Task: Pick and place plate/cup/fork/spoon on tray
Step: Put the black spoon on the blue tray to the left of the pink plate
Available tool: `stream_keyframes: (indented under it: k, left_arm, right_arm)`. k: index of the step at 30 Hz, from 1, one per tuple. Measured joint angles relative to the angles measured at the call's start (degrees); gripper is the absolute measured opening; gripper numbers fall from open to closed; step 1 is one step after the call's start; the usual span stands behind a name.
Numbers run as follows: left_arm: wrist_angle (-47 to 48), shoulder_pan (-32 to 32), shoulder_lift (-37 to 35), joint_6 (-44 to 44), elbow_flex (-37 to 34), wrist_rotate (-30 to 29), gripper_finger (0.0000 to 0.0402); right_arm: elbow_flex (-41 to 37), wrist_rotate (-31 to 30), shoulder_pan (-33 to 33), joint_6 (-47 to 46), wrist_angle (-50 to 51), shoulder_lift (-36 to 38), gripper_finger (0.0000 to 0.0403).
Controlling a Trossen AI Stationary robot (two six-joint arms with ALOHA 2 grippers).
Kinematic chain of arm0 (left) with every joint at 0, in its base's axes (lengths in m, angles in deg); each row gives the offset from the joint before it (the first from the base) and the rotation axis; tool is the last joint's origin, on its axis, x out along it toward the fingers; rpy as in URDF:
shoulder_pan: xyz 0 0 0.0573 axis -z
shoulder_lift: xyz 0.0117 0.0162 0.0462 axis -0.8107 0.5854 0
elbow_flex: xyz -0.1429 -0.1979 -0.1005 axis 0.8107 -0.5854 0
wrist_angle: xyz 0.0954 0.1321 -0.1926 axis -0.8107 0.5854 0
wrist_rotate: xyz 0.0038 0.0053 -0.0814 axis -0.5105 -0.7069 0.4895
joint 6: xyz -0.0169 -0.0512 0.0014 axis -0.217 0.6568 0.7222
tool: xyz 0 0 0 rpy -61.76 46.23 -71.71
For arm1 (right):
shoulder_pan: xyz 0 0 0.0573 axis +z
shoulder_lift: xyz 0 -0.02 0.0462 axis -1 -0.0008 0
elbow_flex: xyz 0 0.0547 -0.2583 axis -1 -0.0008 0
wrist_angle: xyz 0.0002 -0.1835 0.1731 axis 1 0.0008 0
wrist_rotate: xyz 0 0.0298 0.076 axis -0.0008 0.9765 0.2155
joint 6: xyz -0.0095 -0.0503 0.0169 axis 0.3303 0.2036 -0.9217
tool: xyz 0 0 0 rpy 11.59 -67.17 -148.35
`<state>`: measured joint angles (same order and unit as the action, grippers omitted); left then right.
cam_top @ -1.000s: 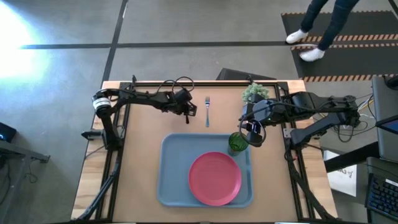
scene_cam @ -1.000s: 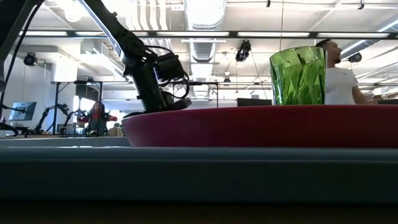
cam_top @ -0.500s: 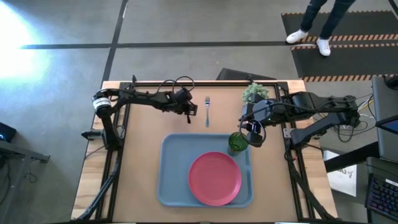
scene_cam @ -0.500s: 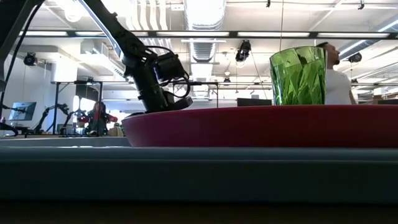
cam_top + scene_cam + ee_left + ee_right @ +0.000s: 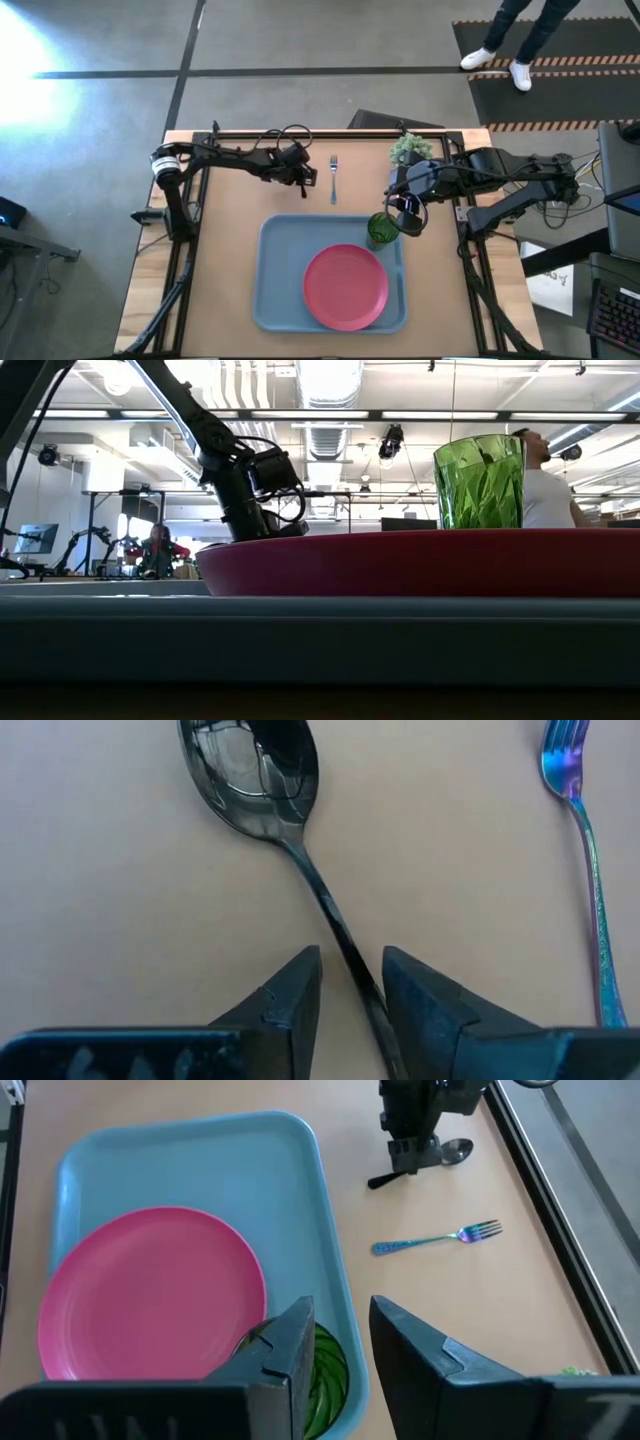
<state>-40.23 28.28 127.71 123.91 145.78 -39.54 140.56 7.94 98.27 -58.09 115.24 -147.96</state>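
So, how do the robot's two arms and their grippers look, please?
Both arms are dark, slim and jointed, with black cables looping along them. The left arm has a pale ring near its base. The left gripper and right gripper each have two dark, wedge-shaped fingers.

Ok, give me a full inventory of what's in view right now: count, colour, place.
light-blue rectangular plastic tray: one, near middle of the table
round pink-red plastic plate: one, on the tray
translucent green plastic cup: one, upright in the tray's far right corner
iridescent blue-purple metal fork: one, on the table beyond the tray
dark metal spoon: one, on the table beside the fork
spiky pale-green plant: one, far right of the table
person: one, standing beyond the table
left gripper: straddling the spoon's handle
right gripper: above the cup, fingers apart
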Motion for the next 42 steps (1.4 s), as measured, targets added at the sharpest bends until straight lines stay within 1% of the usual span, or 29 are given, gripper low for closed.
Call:
stream_keyframes:
  k: [2, 6, 7, 15, 18, 20, 22, 25, 28, 30, 35, 39, 42]
  left_arm:
    - [0.0, 0.0, 0.0, -0.1, -0.2, 0.0, 0.0077]
    - [0.1, 0.0, 0.0, -0.4, -0.7, -0.1, 0.0016]
    - [-0.1, 0.0, 0.0, -0.4, -0.8, -0.1, 0.001]
    - [0.2, 0.2, -0.2, -2.2, -0.8, -0.6, 0.0002]
    - [1.5, 0.4, -1.4, -4.5, -0.2, -1.0, 0.0001]
    - [3.2, 0.9, -3.6, -4.6, 0.4, -2.9, 0.0001]
    - [5.5, 1.3, -7.3, -4.7, 1.5, -4.0, 0.0001]
    - [11.6, 2.9, -13.1, -4.6, 2.6, -7.1, 0.0001]
    - [17.2, 6.5, -19.5, -2.3, 3.5, -9.2, 0.0]
    - [21.4, 10.1, -23.6, 0.8, 3.8, -12.2, 0.0]
    - [29.9, 22.4, -29.8, 13.7, 3.5, -19.9, 0.0]
    - [33.6, 32.4, -30.3, 25.1, 3.7, -25.2, 0.0]
    - [33.6, 38.3, -28.3, 32.5, 3.5, -26.6, 0.0]
  right_arm:
    - [0.0, 0.0, 0.0, 0.0, 0.0, 0.0, 0.0089]
    - [0.0, 0.0, 0.0, 0.0, 0.0, 0.0, 0.0088]
    - [0.0, 0.0, 0.0, 0.0, 0.0, 0.0, 0.0089]
    - [0.0, 0.0, 0.0, 0.0, 0.5, 0.0, 0.0087]
    - [0.0, 0.0, 0.0, -0.9, 1.5, 0.0, 0.0085]
    - [0.0, 0.0, 0.0, -2.0, 2.9, 0.0, 0.0084]
    - [0.0, 0.0, 0.0, -2.5, 3.4, 0.0, 0.0084]
    - [0.0, 0.0, 0.0, -2.3, 3.3, 0.0, 0.0084]
    - [0.0, -0.2, -0.1, -1.1, 3.1, 0.0, 0.0082]
    - [0.0, -0.2, -0.1, -0.4, 2.7, 0.1, 0.0082]
    - [0.0, -0.2, -0.1, 1.1, 2.3, 0.1, 0.0084]
    - [0.0, -0.6, -0.1, 1.9, 2.2, 0.1, 0.008]
    - [0.0, -0.6, -0.1, 2.1, 2.0, 0.1, 0.008]
